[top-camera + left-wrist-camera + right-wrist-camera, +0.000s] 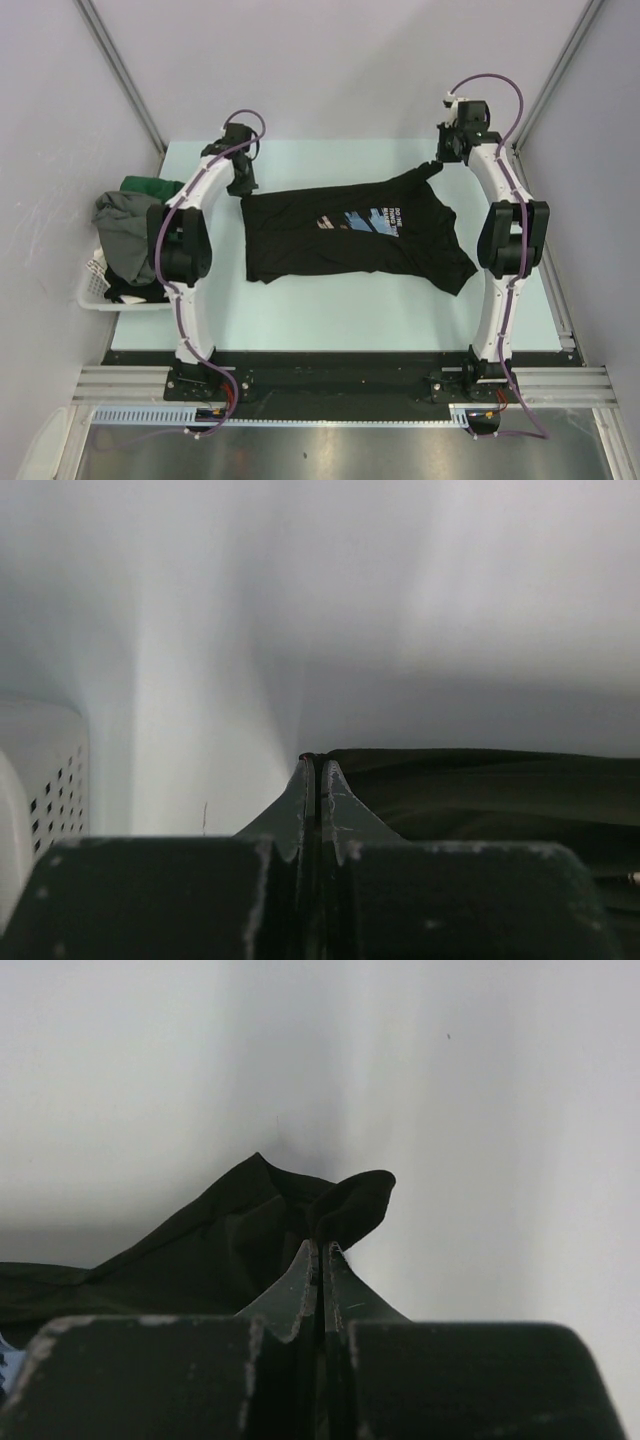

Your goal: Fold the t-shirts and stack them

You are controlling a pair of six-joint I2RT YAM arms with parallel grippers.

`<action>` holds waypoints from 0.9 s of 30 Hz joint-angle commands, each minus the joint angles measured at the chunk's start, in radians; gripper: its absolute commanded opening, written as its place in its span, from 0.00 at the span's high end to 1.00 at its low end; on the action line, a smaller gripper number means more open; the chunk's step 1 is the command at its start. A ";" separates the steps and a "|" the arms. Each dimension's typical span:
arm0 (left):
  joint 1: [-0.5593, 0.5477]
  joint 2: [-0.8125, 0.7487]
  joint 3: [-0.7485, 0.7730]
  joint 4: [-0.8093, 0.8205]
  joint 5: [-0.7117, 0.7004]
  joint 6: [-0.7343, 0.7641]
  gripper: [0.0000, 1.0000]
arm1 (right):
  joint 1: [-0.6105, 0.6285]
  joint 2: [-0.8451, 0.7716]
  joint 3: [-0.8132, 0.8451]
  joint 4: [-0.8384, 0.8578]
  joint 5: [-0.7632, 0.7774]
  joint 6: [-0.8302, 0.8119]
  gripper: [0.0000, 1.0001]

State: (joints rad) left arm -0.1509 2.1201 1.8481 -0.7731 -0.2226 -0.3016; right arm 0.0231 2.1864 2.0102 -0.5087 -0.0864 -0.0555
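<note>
Top view: black t-shirt (340, 235) lies spread on the tabletop (330, 310). Left pincer (243, 186) is at its far hem corner and right pincer (441, 162) at a far sleeve tip, apparently to draw it flat for folding.
Left wrist: fingertips (300, 790) pressed together, nipping the cloth edge.
Right wrist: fingertips (342, 1282) pinching a cloth fold.

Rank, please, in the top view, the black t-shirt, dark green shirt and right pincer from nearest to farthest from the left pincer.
1. Black t-shirt: corner in the left pincer.
2. Dark green shirt: off to its left.
3. Right pincer: far right.
</note>
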 commanded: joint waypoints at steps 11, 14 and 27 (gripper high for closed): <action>-0.012 -0.293 -0.245 -0.031 0.080 0.039 1.00 | -0.006 -0.197 -0.033 -0.280 0.139 0.092 1.00; -0.027 -0.328 -0.277 -0.048 0.086 0.039 1.00 | -0.008 -0.200 -0.030 -0.349 0.139 0.131 1.00; -0.091 -0.468 -0.441 -0.087 0.106 0.002 1.00 | -0.005 -0.229 -0.093 -0.594 0.097 0.223 1.00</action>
State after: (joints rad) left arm -0.2276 1.7184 1.4353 -0.8421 -0.1257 -0.2874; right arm 0.0219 2.0228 1.9472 -1.0069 0.0147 0.1280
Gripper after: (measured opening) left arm 0.011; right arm 0.012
